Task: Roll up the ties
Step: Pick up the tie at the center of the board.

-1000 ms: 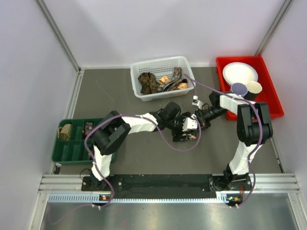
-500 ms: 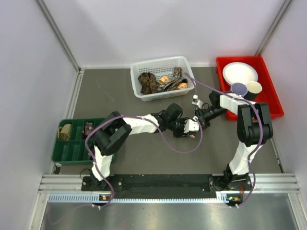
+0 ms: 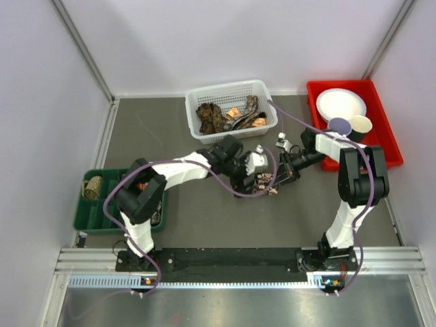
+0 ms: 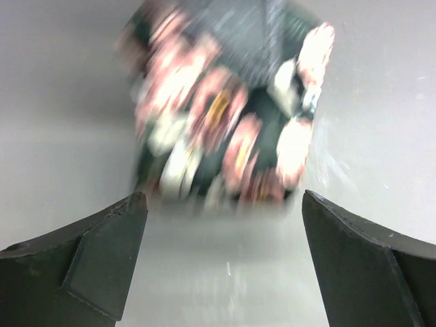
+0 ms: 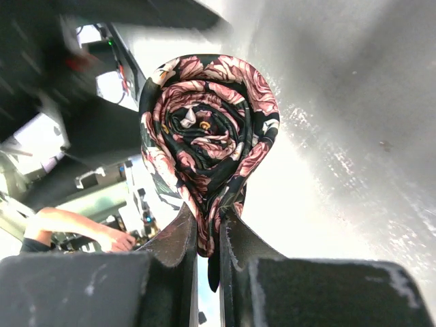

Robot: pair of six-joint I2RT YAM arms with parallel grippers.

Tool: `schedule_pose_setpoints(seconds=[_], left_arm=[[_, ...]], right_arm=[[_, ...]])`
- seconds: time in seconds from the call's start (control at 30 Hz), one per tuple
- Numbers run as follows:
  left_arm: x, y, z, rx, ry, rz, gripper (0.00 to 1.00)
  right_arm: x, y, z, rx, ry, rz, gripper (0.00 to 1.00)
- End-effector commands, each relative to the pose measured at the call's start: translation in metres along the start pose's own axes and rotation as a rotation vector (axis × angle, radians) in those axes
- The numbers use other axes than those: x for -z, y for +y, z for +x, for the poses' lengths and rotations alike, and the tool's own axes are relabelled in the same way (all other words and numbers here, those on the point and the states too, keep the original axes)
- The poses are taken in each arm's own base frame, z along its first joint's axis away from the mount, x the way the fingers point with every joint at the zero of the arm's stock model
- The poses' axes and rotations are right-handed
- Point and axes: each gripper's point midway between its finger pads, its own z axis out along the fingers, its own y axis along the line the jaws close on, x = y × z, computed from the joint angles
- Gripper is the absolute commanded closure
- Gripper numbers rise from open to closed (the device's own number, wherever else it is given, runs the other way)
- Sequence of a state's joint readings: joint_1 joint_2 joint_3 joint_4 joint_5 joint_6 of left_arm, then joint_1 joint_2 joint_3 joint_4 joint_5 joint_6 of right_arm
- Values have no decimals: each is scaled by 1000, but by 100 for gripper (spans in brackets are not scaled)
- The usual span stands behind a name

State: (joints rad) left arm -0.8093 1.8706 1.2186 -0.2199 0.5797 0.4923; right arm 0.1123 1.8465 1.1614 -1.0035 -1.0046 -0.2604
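Top view: the L arm runs from its base across the table point(image 3: 163, 129), elbow bent, w/ the left hand point(image 3: 252, 178) aimed to the R at mid-table. The R arm folds up, then reaches inward & low, w/ the right hand point(image 3: 281, 174) nearly tip to tip w/ the other. A rolled tie point(image 3: 267, 182) sits btwn them; can't tell if it touches the table. Loose ties point(image 3: 225, 117) lie in a white basket point(image 3: 231, 90) at the back. Several coils sit in a green tray point(image 3: 102, 216) far L.

L wrist view: left hand point(image 4: 218, 255) has fingers point(image 4: 102, 259) wide apart, nothing btwn them. Rolled tie point(image 4: 225, 116) lies just ahead, blurred, pink on dark.

R wrist view: right hand point(image 5: 209, 238) has fingers point(image 5: 178, 238) pressed together, clamped on the tail of the rolled tie point(image 5: 208, 122). Only here is the spiral seen end-on, w/ tight layers.
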Motion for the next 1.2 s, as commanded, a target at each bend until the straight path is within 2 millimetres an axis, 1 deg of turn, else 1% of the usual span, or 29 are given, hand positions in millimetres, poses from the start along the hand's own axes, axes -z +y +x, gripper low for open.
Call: schedule_pose_setpoints(seconds=[0.0, 0.03, 0.07, 0.1, 0.13, 0.17, 0.2, 0.23, 0.27, 0.3, 0.33, 0.37, 0.4, 0.43, 0.47, 0.5, 0.53, 0.57, 0.63, 0.67, 0.7, 0.73, 0.8, 0.87, 0.9, 1.07, 1.17], left_arm=[[59, -2, -15, 371, -70, 25, 1], [73, 0, -14, 434, -90, 40, 1], [81, 2, -16, 473, -112, 51, 1], [90, 2, -18, 573, -129, 48, 1], [99, 13, -13, 633, -149, 16, 1], [105, 19, -18, 692, -183, -2, 1], [110, 19, -15, 817, -196, -15, 1], [114, 28, -12, 885, -211, -54, 1], [115, 30, -10, 949, -215, -56, 1], [115, 26, -12, 1036, -215, -2, 1], [119, 25, -12, 1095, -223, 47, 1], [122, 15, -23, 1199, -237, 163, 1], [119, 20, -27, 1196, -289, 201, 1], [122, 21, -31, 1193, -325, 221, 1], [125, 21, -39, 1168, -365, 230, 1], [130, 24, -48, 1101, -419, 211, 1], [132, 26, -52, 1076, -448, 209, 1], [132, 25, -57, 1097, -462, 224, 1], [128, 29, -59, 1108, -474, 242, 1], [127, 28, -58, 1147, -474, 257, 1], [124, 28, -59, 1150, -480, 265, 1], [124, 29, -61, 1132, -498, 269, 1], [118, 24, -60, 1141, -489, 282, 1], [113, 18, -61, 1136, -479, 305, 1], [108, 13, -62, 1139, -465, 316, 1], [98, 4, -65, 1152, -450, 337, 1], [94, 0, -69, 1155, -446, 364, 1]], right_arm=[[13, 14, -23, 53, -77, -59, 100], [15, 15, -25, 60, -89, -63, 100], [15, 18, -26, 65, -93, -74, 100], [15, 19, -26, 61, -96, -82, 100], [15, 20, -29, 67, -103, -86, 100], [16, 25, -30, 75, -113, -102, 100], [17, 26, -30, 66, -116, -107, 100], [17, 27, -32, 66, -124, -110, 100], [18, 31, -34, 88, -137, -122, 100], [17, 33, -35, 81, -140, -128, 100], [17, 36, -36, 87, -142, -133, 100], [16, 38, -38, 97, -147, -144, 100], [15, 43, -38, 101, -146, -153, 100], [14, 46, -38, 103, -148, -161, 100], [13, 49, -40, 109, -152, -172, 100], [10, 54, -41, 124, -152, -176, 100], [9, 58, -42, 137, -155, -183, 100], [7, 63, -42, 144, -153, -195, 100], [3, 73, -44, 173, -159, -208, 100], [3, 78, -44, 185, -161, -214, 100], [2, 81, -47, 185, -166, -218, 100], [-1, 87, -44, 194, -154, -223, 100], [-2, 92, -45, 197, -150, -227, 100], [-4, 96, -44, 207, -147, -236, 100], [-4, 96, -44, 203, -144, -238, 100], [-6, 104, -40, 217, -135, -254, 100], [-6, 105, -40, 218, -136, -254, 100]])
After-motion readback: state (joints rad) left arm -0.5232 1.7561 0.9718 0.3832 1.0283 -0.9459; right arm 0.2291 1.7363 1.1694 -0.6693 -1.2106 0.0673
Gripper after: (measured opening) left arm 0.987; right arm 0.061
